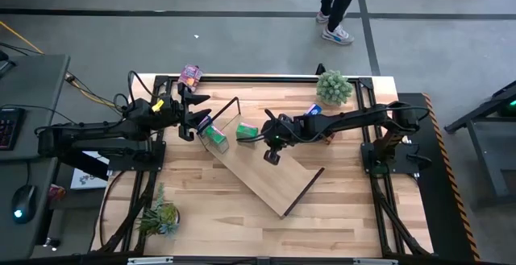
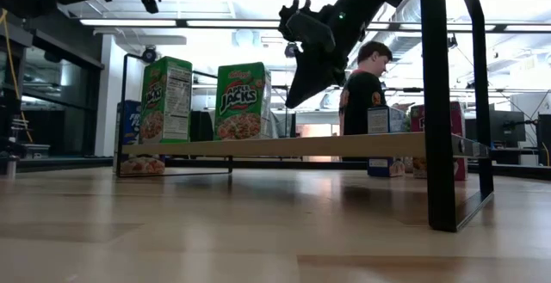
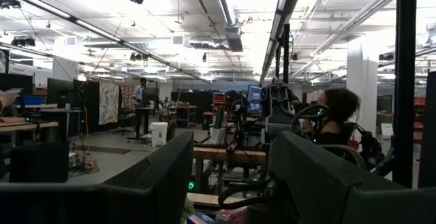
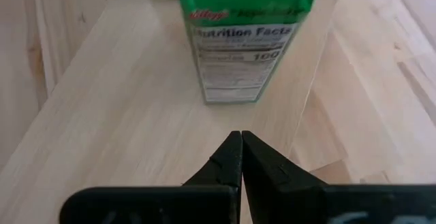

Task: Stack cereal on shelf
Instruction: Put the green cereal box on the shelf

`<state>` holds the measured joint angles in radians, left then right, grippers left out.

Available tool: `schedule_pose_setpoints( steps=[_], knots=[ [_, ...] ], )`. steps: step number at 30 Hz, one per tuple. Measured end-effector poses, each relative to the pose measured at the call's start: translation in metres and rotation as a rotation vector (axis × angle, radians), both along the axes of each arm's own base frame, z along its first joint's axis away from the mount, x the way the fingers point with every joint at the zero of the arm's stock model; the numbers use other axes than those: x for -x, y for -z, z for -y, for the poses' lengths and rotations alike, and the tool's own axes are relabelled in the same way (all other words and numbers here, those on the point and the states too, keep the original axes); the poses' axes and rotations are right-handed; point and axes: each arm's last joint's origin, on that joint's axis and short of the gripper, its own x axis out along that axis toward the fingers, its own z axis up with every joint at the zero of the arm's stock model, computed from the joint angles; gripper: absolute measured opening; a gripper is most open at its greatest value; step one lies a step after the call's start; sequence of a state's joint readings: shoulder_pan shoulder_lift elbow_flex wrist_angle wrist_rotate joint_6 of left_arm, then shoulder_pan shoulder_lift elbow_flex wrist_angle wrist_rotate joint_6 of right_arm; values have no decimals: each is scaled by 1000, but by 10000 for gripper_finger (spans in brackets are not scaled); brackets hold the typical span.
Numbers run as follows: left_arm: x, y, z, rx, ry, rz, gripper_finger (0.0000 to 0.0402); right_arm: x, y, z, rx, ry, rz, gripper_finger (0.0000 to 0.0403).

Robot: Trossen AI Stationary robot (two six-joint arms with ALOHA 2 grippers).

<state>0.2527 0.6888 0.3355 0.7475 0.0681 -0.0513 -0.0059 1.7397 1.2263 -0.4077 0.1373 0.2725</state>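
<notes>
The shelf [image 1: 274, 180] is a long light-wood board with dark rod frames, lying slantwise on the table. Two green cereal boxes [image 1: 214, 134] [image 1: 246, 130] stand upright on its far left end; the low view shows them side by side [image 2: 166, 100] [image 2: 242, 102]. My right gripper [image 1: 272, 157] is shut and hangs above the board, just right of the nearer green box [image 4: 242, 40], touching nothing. Its tips [image 4: 240, 142] point slanting down at the board [image 4: 122, 101]. My left gripper [image 1: 189, 116] is open and empty, raised at the shelf's far left end.
A pink box [image 1: 191, 75] lies at the table's far edge and a blue box [image 1: 314, 109] beside a potted plant [image 1: 333, 86]. A second plant [image 1: 161, 217] stands at the near left. More boxes [image 2: 379, 119] show behind the shelf. A person stands beyond the table.
</notes>
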Motion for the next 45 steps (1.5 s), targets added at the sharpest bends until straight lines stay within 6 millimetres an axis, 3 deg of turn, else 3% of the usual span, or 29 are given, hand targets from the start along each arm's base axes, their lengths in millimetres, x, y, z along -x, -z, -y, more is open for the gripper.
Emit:
schedule_pose_setpoints(
  steps=[23,36,45],
  knots=[
    [0,0,0,-1,-1,-1,209,2,1,-5,-54,-229,-29,0],
    [0,0,0,-3,-1,-1,209,-3,0,3,102,-216,-5,0],
    [0,0,0,-2,-1,-1,209,-14,19,13,111,-159,-13,0]
  ],
)
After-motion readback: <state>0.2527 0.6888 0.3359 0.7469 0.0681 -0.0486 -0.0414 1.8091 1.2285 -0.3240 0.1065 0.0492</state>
